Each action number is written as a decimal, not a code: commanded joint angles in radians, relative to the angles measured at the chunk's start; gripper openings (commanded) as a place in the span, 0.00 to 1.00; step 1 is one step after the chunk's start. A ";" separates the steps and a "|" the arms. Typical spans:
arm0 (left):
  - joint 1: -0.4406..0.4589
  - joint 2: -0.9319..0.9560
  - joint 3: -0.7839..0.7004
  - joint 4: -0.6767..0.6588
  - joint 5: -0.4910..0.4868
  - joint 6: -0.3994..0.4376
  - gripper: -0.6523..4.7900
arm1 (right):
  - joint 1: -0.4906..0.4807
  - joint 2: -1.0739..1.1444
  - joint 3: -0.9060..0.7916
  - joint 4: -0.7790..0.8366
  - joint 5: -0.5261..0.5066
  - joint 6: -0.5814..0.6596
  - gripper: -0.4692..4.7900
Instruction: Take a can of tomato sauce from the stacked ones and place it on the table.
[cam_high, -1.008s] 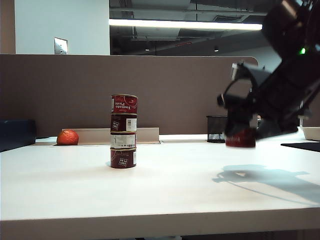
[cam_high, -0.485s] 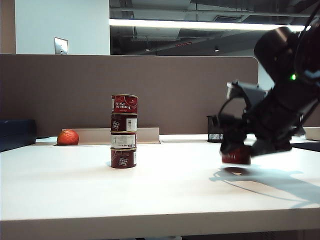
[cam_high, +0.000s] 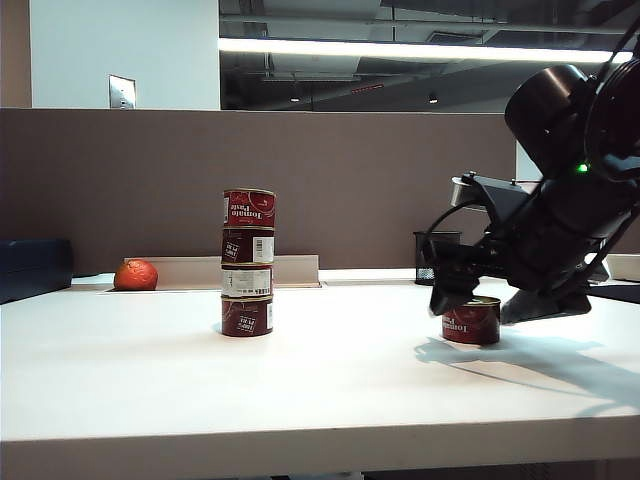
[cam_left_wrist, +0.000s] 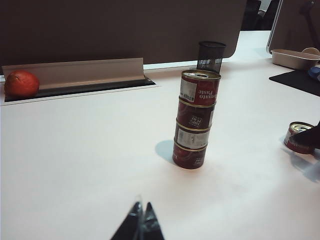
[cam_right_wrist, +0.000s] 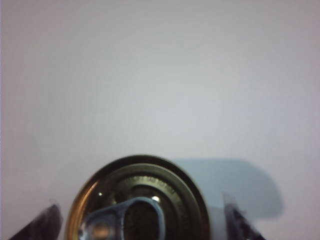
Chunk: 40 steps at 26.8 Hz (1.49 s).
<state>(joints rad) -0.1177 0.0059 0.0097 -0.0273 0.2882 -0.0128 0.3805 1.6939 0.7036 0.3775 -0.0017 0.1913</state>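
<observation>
Off-white surface (cam_high: 300, 380) carries four stacked cans (cam_high: 247, 262) at centre-left. Right end effector (cam_high: 478, 300) straddles the lone can (cam_high: 471, 321), fingers apart from it. Left end effector (cam_left_wrist: 141, 226) hovers near, tips together, empty.

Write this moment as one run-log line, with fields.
right gripper: open, around tomato paste can | can: on table | stack: four cans | left gripper: shut, idle

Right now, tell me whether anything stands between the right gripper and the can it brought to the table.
Nothing visible does. The right gripper sits directly over the can of tomato sauce, jaws spread to either side, with the can standing on the table.
</observation>
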 joint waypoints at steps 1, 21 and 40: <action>0.001 0.000 0.003 0.006 0.004 0.004 0.11 | 0.002 -0.006 0.004 0.017 0.000 0.008 0.90; 0.001 0.000 0.003 0.006 0.004 0.005 0.11 | -0.044 -0.428 0.003 -0.133 0.026 -0.069 0.50; 0.001 0.000 0.003 0.006 0.004 0.004 0.11 | -0.076 -0.993 -0.150 -0.412 0.068 -0.147 0.07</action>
<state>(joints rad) -0.1177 0.0059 0.0097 -0.0273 0.2882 -0.0128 0.3111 0.7239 0.5716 -0.0418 0.0593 0.0525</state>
